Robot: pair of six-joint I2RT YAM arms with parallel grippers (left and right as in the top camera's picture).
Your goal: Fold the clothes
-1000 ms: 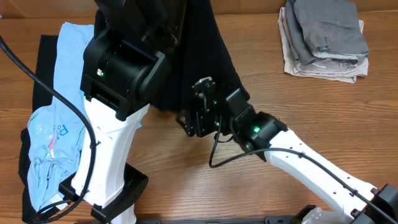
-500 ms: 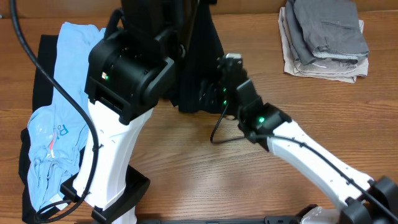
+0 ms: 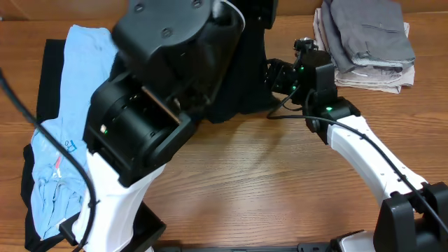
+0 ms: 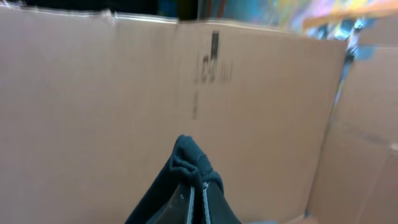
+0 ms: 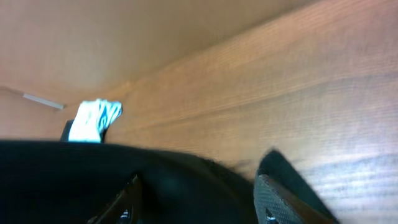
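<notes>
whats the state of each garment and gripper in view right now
black trousers, unfolded, pinched in the left gripper
left gripper, shut on black trousers
right gripper, against the black trousers, grip unclear
light-blue T-shirt, unfolded, rumpled
grey and beige pieces, folded, stacked

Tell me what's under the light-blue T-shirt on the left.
A black garment shows past the left edge of the light-blue T-shirt, beneath it. How far it runs is hidden by the shirt and the left arm.
</notes>
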